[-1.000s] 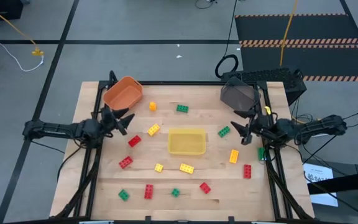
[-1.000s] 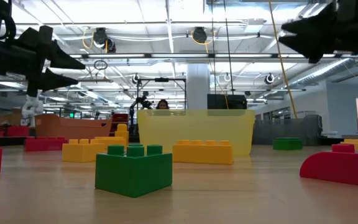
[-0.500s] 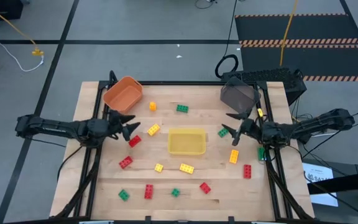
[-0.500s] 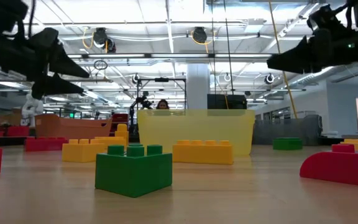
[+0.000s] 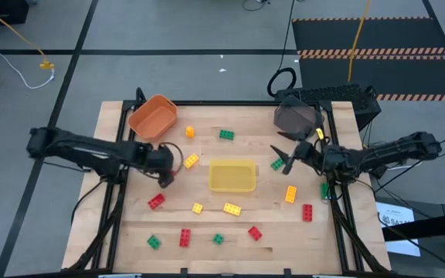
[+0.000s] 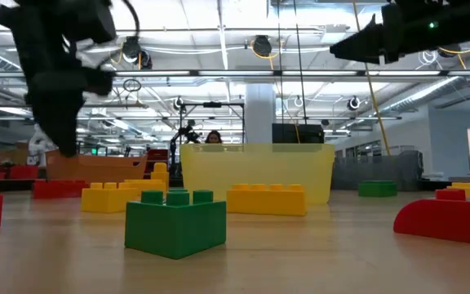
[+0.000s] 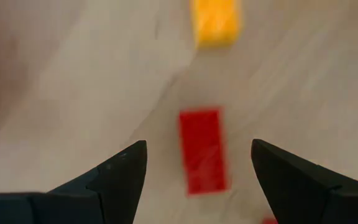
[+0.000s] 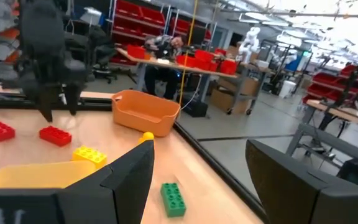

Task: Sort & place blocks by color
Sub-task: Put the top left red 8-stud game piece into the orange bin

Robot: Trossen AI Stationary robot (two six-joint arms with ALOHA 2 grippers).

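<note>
A: Now that the left arm has been swung in from the left edge of the high view, where has its tool been brought?

B: The left gripper (image 5: 165,174) has been tipped downward and is poised over a red block (image 7: 202,151) left of centre; a second ago it was held level, nearer the orange bin (image 5: 154,116). Its fingers are spread apart, with the block framed between them in the left wrist view and not yet touched.

A: And the table (image 5: 114,232) itself?

B: Nothing on it has been moved. The yellow bin (image 5: 232,176) at centre and the dark grey bin (image 5: 296,117) at upper right are unchanged, and the blocks are scattered loose across the wood, none yet sorted.

A: The other arm?

B: The right gripper (image 5: 287,158) has been extended leftward above a green block (image 5: 278,163), right of centre. Its fingers are also apart, and nothing is held.

A: So what is meant for the task?

B: A first pick, likely of red, is judged to be imminent.
</note>
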